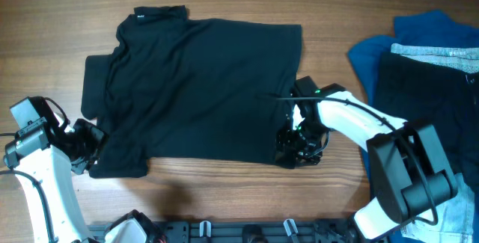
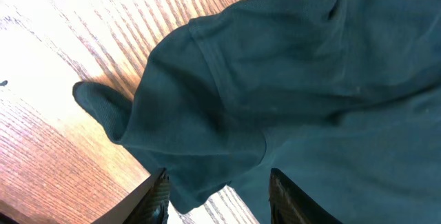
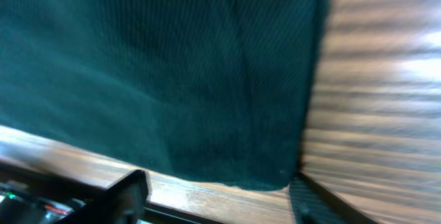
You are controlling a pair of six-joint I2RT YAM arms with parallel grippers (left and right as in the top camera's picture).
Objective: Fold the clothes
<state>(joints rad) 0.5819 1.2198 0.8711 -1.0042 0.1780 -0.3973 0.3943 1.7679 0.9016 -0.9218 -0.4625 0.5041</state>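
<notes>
Brown wooden worktop (image 1: 224, 191) holds a soft black short-sleeved shirt (image 1: 202, 86), spread out flat. The left tool (image 1: 88, 144) is partly open over its near left corner. The right tool (image 1: 298, 147) is wide open at its near right corner.

Wooden table (image 1: 224, 194), bright blue garment (image 1: 368, 54) at right edge, black garment with grey waistband (image 1: 426, 93) atop it

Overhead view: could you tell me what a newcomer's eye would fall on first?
The black shirt lies spread flat across the middle of the wooden table. The left gripper sits at its near left corner and the right gripper at its near right corner. A bright blue garment and another black garment lie at the right.
</notes>
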